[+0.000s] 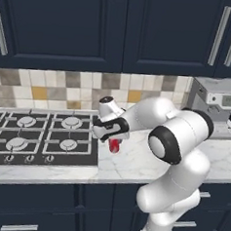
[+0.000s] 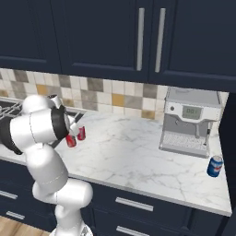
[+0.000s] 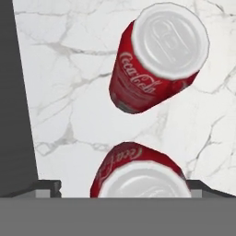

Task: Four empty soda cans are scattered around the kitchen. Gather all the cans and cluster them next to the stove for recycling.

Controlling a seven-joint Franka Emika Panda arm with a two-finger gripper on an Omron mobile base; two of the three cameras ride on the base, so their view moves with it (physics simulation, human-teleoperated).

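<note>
Overhead, the bent arm (image 1: 176, 141) hangs wide-open jaws astride a red can (image 3: 140, 177).

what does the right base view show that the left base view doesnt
Right base view alone: a second red can standing beside the first, and a blue can on the counter's far right near the coffee machine.
Left base view alone: a clear view of the stove with its burners and knobs, left of the gripper.
Both: the marble counter, the coffee machine, and one red can under the hand.
</note>
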